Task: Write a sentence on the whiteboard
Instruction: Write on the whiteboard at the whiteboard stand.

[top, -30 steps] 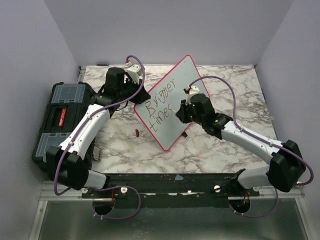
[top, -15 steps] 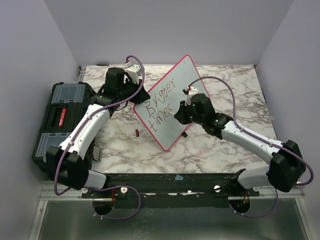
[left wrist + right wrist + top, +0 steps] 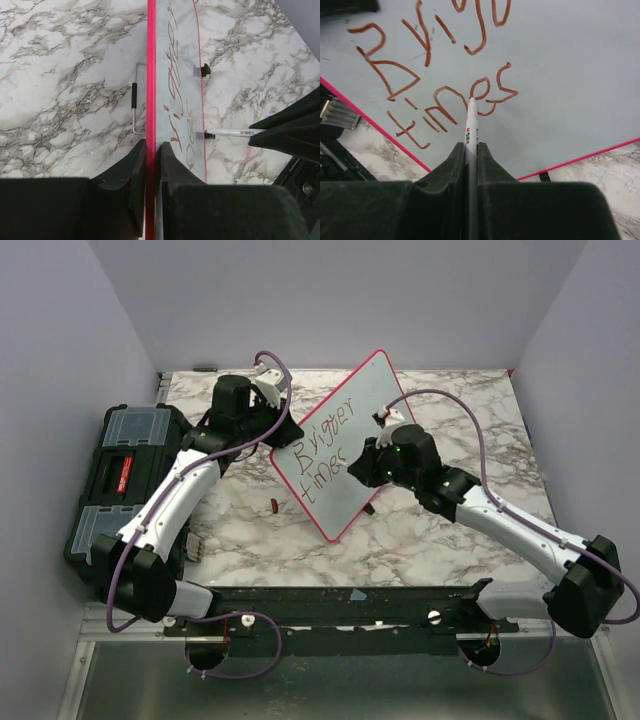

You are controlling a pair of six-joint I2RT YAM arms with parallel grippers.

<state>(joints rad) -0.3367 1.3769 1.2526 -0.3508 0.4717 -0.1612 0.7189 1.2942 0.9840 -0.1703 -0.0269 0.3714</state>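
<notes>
At the left, the black toolbox (image 3: 120,480) lay unmoved on the worktop (image 3: 460,405) throughout the last second. The left gripper (image 3: 150,152) had not shifted either: its jaws stayed clenched on the red-pink frame of the whiteboard (image 3: 378,390), holding the board tilted up over the middle of the worktop.

On the board, the sentence (image 3: 322,445) read "Brigter" with "times" beneath it. The final "s" had been finished during that second.

The change was on the right. The right arm's elbow had swung outward toward the right edge of the worktop, and the wrist had drifted slightly rightward along the board. The right gripper (image 3: 471,150) kept its jaws clamped on the white marker (image 3: 471,127). The marker tip lay over the last letters of "times"; whether it touched the surface could not be told.

Judgement: the second word appeared complete, and the arm was repositioning to continue the lower line on the bare area to the right.
</notes>
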